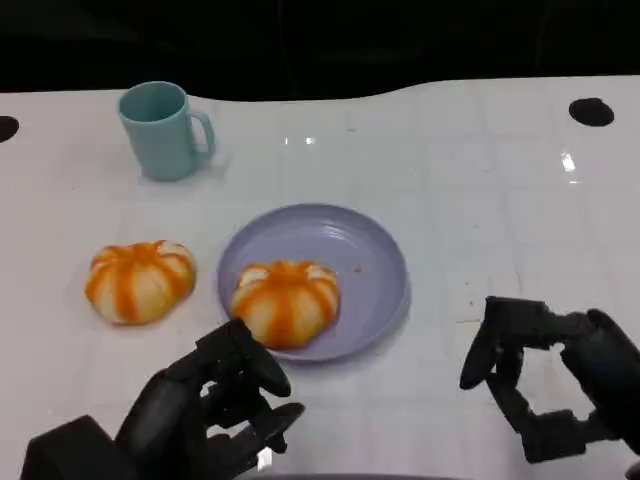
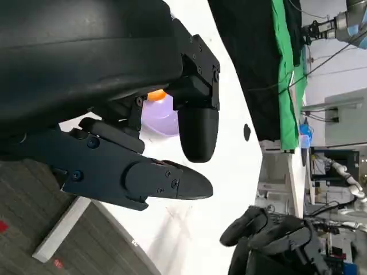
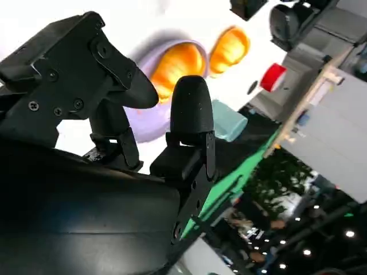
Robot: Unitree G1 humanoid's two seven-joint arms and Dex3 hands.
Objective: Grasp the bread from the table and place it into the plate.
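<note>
From my head camera I am looking down at a white table (image 1: 480, 180). A lilac plate (image 1: 375, 262) is sitting near the middle, and one orange-striped bread (image 1: 286, 301) is lying inside it, toward the plate's near left edge. A second bread (image 1: 139, 281) is resting on the bare table just left of the plate, not touching it. A teal mug (image 1: 160, 130) is standing upright further back on the left, handle pointing right. My left hand (image 1: 215, 405) is hovering just in front of the plate, fingers loosely curled and apart, holding nothing; its fingertips are coming close to the bread in the plate, though I cannot tell whether they are touching it. My right hand (image 1: 545, 375) is sitting well to the right of the plate, fingers only slightly apart, also carrying nothing.

From my left wrist, my own left hand (image 2: 143, 137) is taking up most of the picture, its fingers (image 2: 198, 129) parted with nothing between them. A sliver of the plate (image 2: 163, 120) and a bit of orange bread (image 2: 155, 94) are peeking out beyond them. My right hand (image 2: 269, 238) is showing further along the table.

From my right wrist, my right hand (image 3: 132, 126) is reaching out with fingers (image 3: 192, 106) apart and unloaded. Beyond them the plate (image 3: 143, 123) is holding its bread (image 3: 178, 66), the second bread (image 3: 229, 48) is lying just beside it, and the mug (image 3: 228, 120) is showing as a blurred teal shape.
</note>
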